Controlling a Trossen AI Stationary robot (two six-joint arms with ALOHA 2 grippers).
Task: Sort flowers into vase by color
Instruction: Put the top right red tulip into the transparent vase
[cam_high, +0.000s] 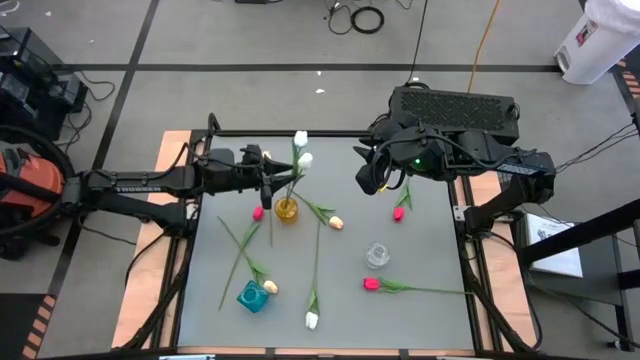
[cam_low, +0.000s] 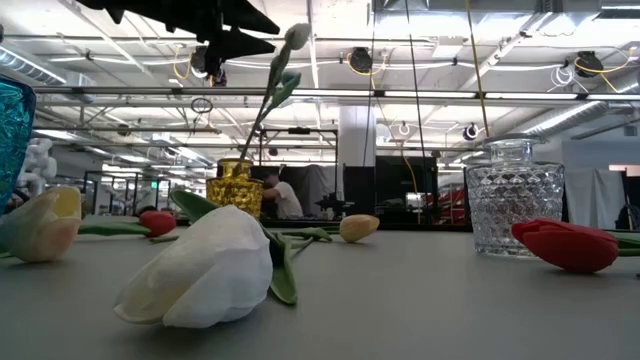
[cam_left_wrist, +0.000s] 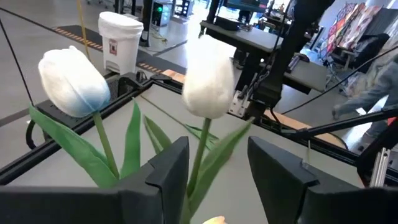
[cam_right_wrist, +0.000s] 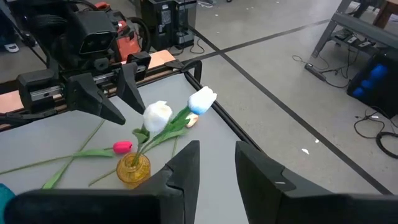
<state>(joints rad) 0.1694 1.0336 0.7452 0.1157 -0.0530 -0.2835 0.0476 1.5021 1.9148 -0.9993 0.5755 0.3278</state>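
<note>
"TROSSEN" lettering on left arm (cam_high: 140, 183)

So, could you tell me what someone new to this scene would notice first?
Probably the two white tulips standing in the yellow vase near the table's middle, with the left gripper open right beside their stems. Next, the loose tulips scattered flat on the grey table, a clear glass vase and a teal vase among them.
</note>
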